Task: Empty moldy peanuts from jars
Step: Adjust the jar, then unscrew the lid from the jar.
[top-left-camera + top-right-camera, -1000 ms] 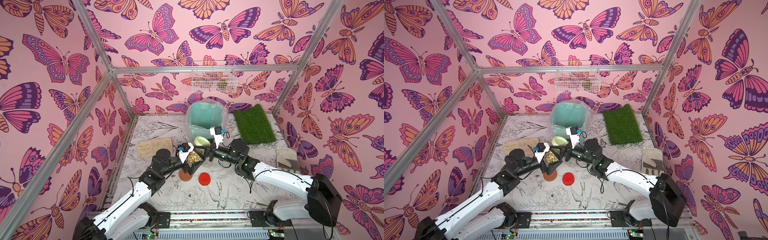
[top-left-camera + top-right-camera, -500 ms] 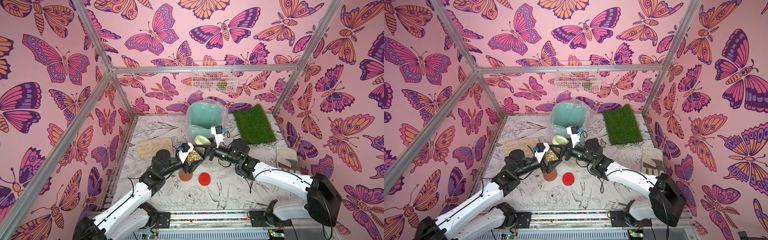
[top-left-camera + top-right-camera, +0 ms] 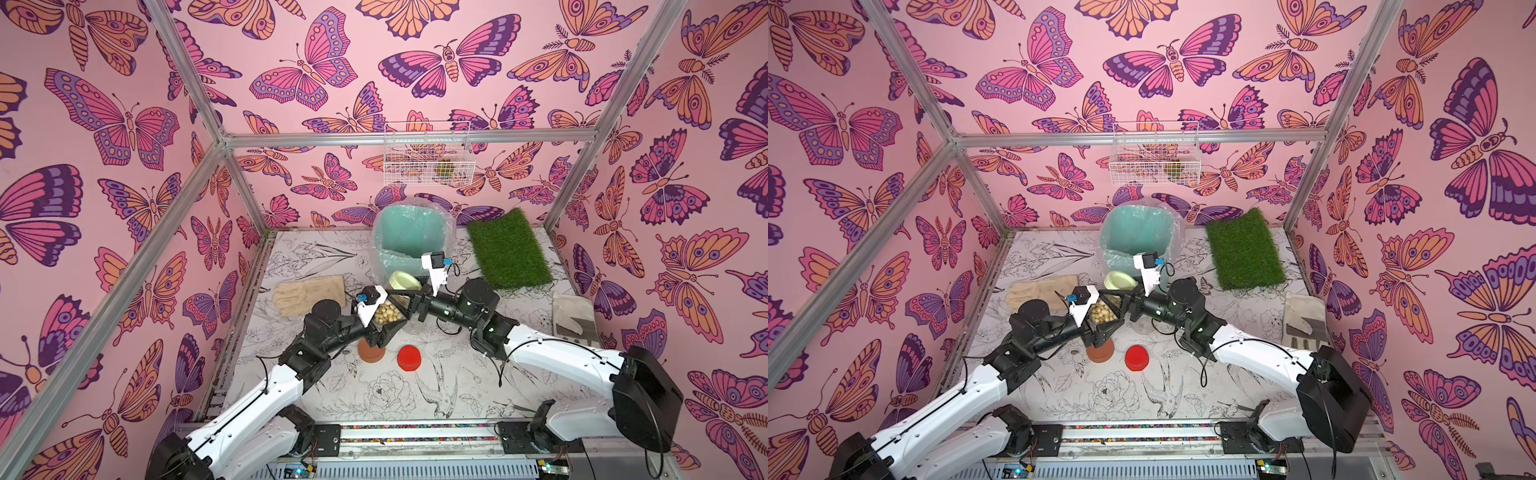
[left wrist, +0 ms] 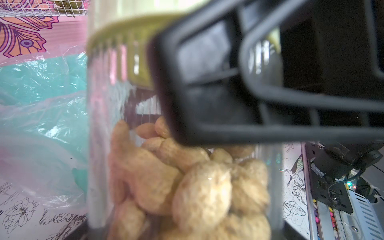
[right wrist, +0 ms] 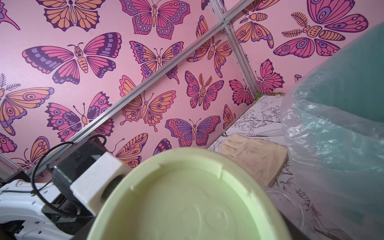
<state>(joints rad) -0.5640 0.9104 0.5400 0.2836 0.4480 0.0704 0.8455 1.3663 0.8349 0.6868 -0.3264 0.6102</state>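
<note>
The table is white with black line drawings of flowers and birds. At its far middle stands a mint-green bin lined with clear plastic, and a green grass mat lies far right. A beige glove lies left, a grey glove right. Near the middle, a brown lid and a red lid sit just beside each other. A clear jar is held up in front of the bin.

blurred peanuts, pale green lid cropped
</note>
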